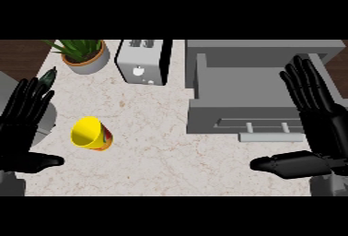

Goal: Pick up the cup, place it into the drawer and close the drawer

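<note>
We see both hands open, fingers straight and slightly spread, pinching nothing: left hand (pixel 24 124) at the view's left edge, right hand (pixel 316 124) at the right edge, each thumb pointing inward low down. One yellow cup (pixel 91 133), standing upright with its mouth up, red-orange print on the wall, sits just right of the left fingers, not touching them. Wide bare stretch of speckled beige marble counter (pixel 176 156) lies between the two thumbs. One grey drawer (pixel 238 92), boxy, pulled open, pale bar handle on its front, sits just left of the right fingers. One white toaster (pixel 141 62), two slots, stands far beyond the cup. One potted plant (pixel 85 55) with spiky green leaves in a round grey pot stands above the left fingertips, near the counter's far edge.
</note>
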`<action>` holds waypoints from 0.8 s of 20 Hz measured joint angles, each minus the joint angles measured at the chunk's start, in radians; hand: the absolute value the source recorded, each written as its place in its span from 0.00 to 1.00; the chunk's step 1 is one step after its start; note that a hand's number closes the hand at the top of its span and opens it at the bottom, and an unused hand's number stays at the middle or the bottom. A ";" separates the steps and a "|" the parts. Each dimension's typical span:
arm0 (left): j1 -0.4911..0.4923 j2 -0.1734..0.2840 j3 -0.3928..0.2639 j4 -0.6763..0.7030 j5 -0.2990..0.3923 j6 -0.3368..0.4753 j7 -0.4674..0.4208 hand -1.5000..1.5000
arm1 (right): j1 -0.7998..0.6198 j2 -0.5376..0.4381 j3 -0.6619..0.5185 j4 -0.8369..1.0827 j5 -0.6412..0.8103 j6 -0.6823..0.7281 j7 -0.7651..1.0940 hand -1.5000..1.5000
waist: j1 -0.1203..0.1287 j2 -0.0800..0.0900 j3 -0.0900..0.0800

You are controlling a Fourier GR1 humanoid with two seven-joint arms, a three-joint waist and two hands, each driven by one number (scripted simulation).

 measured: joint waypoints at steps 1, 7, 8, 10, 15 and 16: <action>0.004 0.000 0.003 0.026 -0.011 -0.009 -0.019 0.00 | 0.000 0.005 0.006 0.000 0.008 -0.001 -0.004 0.00 | 0.000 0.000 0.000; -0.045 0.019 0.021 0.249 -0.084 -0.037 -0.130 0.00 | -0.054 -0.010 -0.032 0.053 -0.008 0.019 -0.019 0.00 | -0.001 0.000 0.000; -0.056 0.019 0.022 0.284 -0.096 -0.034 -0.148 0.00 | -0.050 -0.013 -0.038 0.042 -0.013 0.021 -0.012 0.00 | -0.001 0.000 0.000; -0.059 0.017 0.020 0.361 -0.138 -0.035 -0.210 0.00 | -0.067 -0.016 -0.042 0.046 -0.013 0.020 -0.001 0.00 | -0.002 0.000 0.000; -0.101 0.033 0.023 0.570 -0.205 -0.051 -0.343 0.00 | -0.070 -0.032 -0.073 0.054 -0.030 0.041 -0.015 0.00 | -0.004 0.000 0.000; -0.111 0.034 0.024 0.611 -0.218 -0.050 -0.373 0.00 | -0.081 -0.026 -0.070 0.073 -0.023 0.037 -0.022 0.00 | -0.003 0.000 0.000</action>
